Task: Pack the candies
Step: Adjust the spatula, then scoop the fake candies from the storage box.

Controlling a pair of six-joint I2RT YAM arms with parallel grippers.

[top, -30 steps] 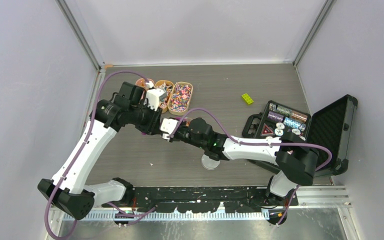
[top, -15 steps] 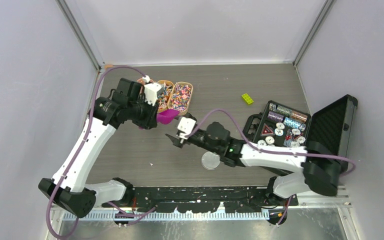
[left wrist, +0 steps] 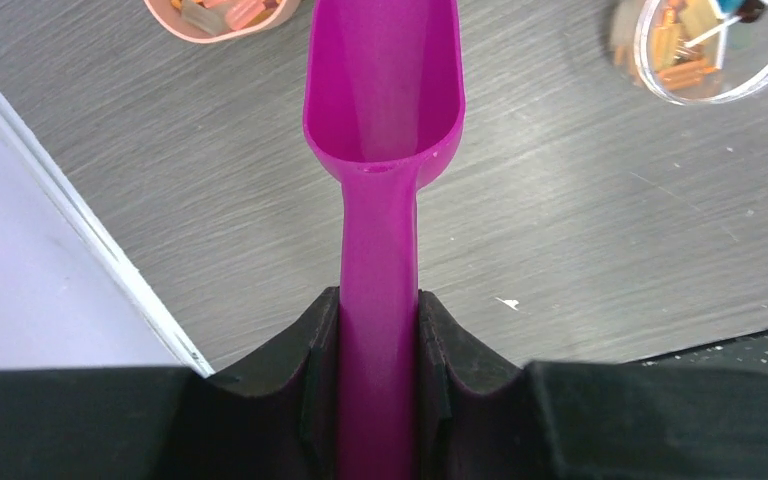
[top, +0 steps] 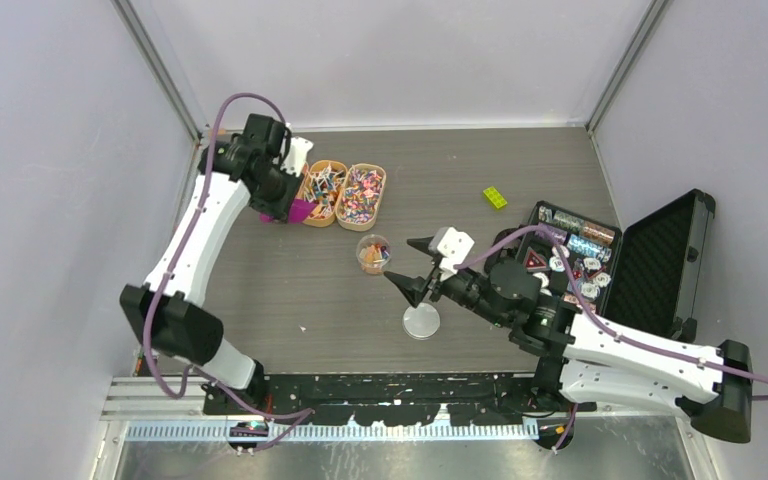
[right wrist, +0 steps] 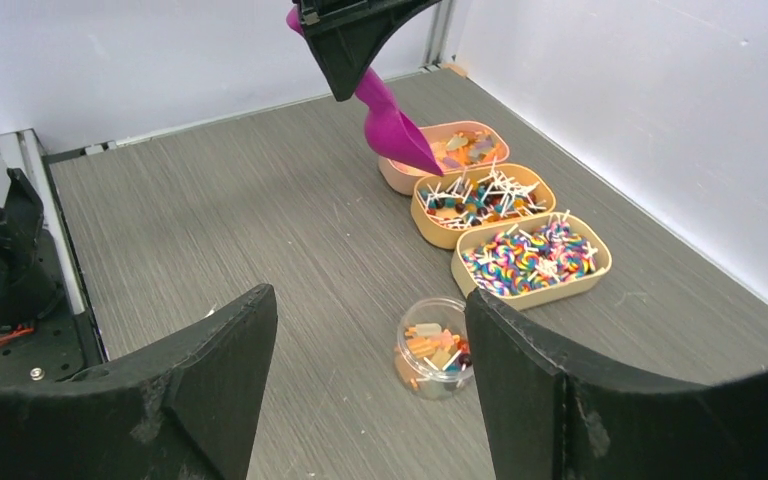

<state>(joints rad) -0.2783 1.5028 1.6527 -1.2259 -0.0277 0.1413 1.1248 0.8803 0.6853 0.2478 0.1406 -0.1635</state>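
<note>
Pink scoop (left wrist: pixel 382 90) held — jar (right wrist: pixel 434 347) free.
Left fingers (left wrist: pixel 310 350) clamp the scoop at eleven o'clock; right fingers (right wrist: pixel 220 370) wide apart, jar at their ten o'clock.

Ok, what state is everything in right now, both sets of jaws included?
left gripper: jaws shut on the scoop's handle
scoop: held, bowl empty
right gripper: jaws open, holding nothing
jar: upright, lid off, partly filled
lid: flat on the table, apart from the jar
trays: all three filled
candies: in the trays, some in the jar
case: open
brick: loose on the table
</note>
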